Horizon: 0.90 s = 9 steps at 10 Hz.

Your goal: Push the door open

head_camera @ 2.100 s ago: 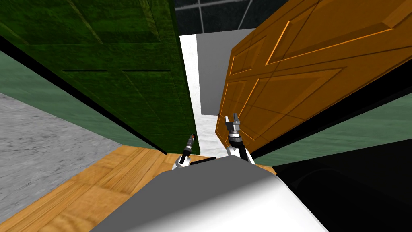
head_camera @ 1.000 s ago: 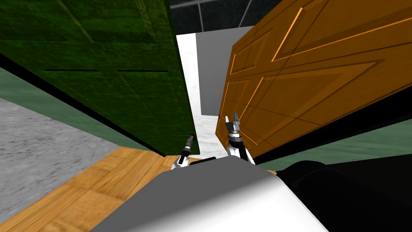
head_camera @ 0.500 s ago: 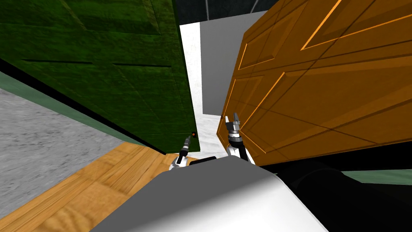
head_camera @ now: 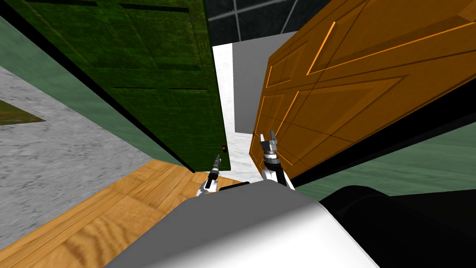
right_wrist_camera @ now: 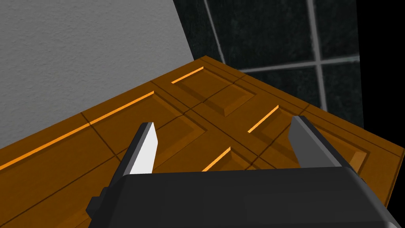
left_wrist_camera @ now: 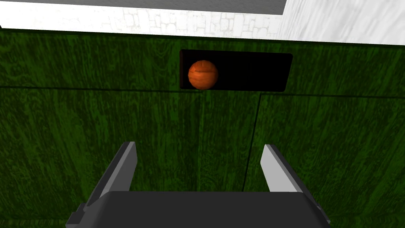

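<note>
Jaws spread apart left and right: left faces the green door and orange knob, right the brown door.

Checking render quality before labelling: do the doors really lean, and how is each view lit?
Head view: wide lens splays green door and orange door, a camera slant. Left wrist view: dim, knob in a black recess. Right wrist view: bright panel edges, fingers unevenly lit.
</note>
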Tool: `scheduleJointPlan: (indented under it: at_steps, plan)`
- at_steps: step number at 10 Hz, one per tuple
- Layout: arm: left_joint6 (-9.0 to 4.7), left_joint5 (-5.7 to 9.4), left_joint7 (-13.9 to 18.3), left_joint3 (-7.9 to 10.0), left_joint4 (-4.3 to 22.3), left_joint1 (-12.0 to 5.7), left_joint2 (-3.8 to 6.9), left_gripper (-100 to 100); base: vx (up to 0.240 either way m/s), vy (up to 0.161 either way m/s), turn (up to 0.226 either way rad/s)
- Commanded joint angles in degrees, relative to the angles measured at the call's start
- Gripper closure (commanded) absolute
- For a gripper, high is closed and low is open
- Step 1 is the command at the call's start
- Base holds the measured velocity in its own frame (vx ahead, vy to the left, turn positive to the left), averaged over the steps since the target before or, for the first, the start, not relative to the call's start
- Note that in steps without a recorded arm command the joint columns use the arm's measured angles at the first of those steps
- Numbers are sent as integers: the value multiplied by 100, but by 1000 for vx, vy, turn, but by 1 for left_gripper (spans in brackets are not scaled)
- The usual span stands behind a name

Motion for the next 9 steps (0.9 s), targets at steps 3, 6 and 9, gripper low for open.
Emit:
scheduleJointPlan:
  at_steps: [3,6,9]
  plan:
    - [-25,10,-13,18,4,14,51,-100,32,-31,-11]
    - [-79,23,-36,46,20,28,80,-100,208,-30,-20]
    - [-133,37,-60,75,36,41,52,-100,181,-40,-24]
